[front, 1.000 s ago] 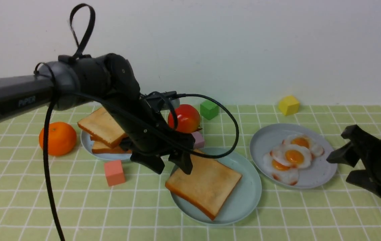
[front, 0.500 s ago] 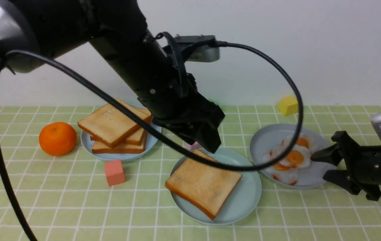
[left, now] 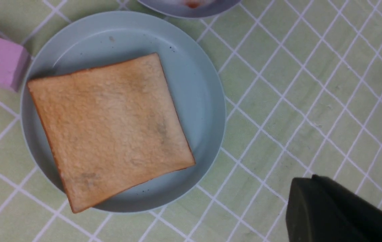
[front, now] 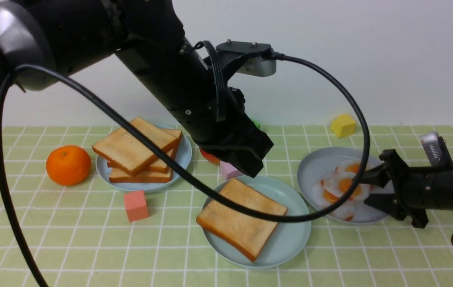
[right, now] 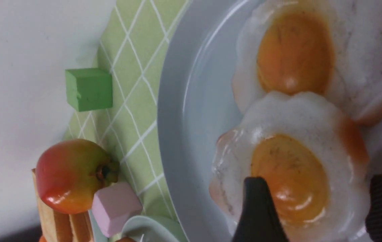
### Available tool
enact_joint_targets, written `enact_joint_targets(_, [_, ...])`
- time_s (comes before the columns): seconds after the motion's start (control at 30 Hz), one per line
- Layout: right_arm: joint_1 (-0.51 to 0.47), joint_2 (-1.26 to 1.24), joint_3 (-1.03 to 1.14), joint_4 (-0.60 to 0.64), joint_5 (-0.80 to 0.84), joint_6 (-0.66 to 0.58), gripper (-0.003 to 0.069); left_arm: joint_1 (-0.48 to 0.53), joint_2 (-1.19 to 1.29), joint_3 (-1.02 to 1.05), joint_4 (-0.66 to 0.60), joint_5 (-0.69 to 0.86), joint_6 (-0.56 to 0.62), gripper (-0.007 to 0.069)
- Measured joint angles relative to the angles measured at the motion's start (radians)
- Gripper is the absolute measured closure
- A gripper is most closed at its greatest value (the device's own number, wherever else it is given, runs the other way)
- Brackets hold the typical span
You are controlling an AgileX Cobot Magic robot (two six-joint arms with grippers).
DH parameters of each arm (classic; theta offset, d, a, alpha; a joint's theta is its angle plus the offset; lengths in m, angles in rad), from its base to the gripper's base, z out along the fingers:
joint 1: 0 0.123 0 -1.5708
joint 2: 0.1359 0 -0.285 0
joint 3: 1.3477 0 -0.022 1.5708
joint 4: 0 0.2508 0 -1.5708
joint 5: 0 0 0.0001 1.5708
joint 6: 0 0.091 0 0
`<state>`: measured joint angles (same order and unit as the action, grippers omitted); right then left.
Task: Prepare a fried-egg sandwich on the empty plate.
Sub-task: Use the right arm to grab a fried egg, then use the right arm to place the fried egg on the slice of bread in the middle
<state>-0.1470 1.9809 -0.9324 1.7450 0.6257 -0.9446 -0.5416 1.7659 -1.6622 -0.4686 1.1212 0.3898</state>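
One golden toast slice (front: 242, 217) lies flat on the empty plate (front: 292, 239), the pale mint one; the left wrist view shows the same toast (left: 110, 127) and plate (left: 197, 84). My left gripper (front: 250, 167) hangs shut and empty above the plate's far rim; its closed tips (left: 298, 183) show in the wrist view. Several fried eggs (front: 340, 179) lie on the greyish-blue plate (front: 318, 163). My right gripper (front: 365, 190) reaches in from the right, open. Its fingers straddle one egg's yolk (right: 288, 174) just above it, gripper (right: 318, 201).
A stack of toast (front: 138, 149) sits on the light-blue plate (front: 184, 155) at the back left, beside an orange (front: 68, 164). A salmon cube (front: 136, 205), pink cube (front: 228, 170), yellow cube (front: 343, 124) and green cube (right: 88, 89) dot the cloth. A pomegranate (right: 71, 174) sits behind my left arm.
My left gripper has risen off the toast on the mint plate and closed. My right gripper has moved left, over the eggs, staying open.
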Motion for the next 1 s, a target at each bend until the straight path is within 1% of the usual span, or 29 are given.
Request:
enact_joint_targets(0.13, [0.0,0.026,-0.008,0.019,0.015,0.002,0.027,0.0,0.0,0.0,0.0,-0.003,0.004,0.0638])
enact_joint_targets(0.2, [0.0,0.035,-0.008,0.022,0.02,0.002,0.0331,0.0,0.0,0.0,0.0,-0.003,0.011,0.0638])
enact_joint_targets(0.23, [0.0,0.037,-0.008,0.022,0.02,0.002,0.0349,0.0,0.0,0.0,0.0,-0.003,0.011,0.0638])
enact_joint_targets(0.33, [0.0,0.046,-0.008,0.021,0.014,0.004,0.0544,0.0,0.0,0.0,0.0,-0.003,0.012,0.0638])
enact_joint_targets(0.37, [0.0,0.047,-0.008,0.021,0.014,0.008,0.059,0.001,0.0,0.0,0.0,-0.003,0.012,0.0638])
enact_joint_targets(0.4, [0.0,0.048,-0.008,0.021,0.014,0.014,0.0602,0.001,0.0,0.0,0.0,-0.003,0.012,0.0638])
enact_joint_targets(0.5, [0.0,0.049,-0.008,0.021,0.015,0.022,0.0593,0.001,-0.003,0.0,0.005,0.003,0.012,0.0638])
enact_joint_targets(0.6, [0.0,0.04,-0.008,0.019,0.012,0.022,0.0593,0.001,-0.02,0.0,0.037,0.02,0.007,0.0638])
enact_joint_targets(0.73, [0.003,-0.036,0.001,-0.014,-0.032,0.022,0.0593,0.013,-0.121,0.0,0.142,0.037,-0.053,0.0638])
enact_joint_targets(0.8, [0.003,-0.08,0.002,-0.02,-0.033,0.022,0.0594,0.031,-0.169,0.006,0.154,0.043,-0.083,0.0638])
enact_joint_targets(0.9, [0.013,-0.161,0.002,-0.02,0.003,0.021,0.0594,0.077,-0.26,0.068,0.139,0.054,-0.11,0.0638])
enact_joint_targets(1.0, [0.067,-0.212,0.002,-0.021,0.072,0.011,0.0594,0.13,-0.358,0.2,0.1,0.055,-0.111,0.0638])
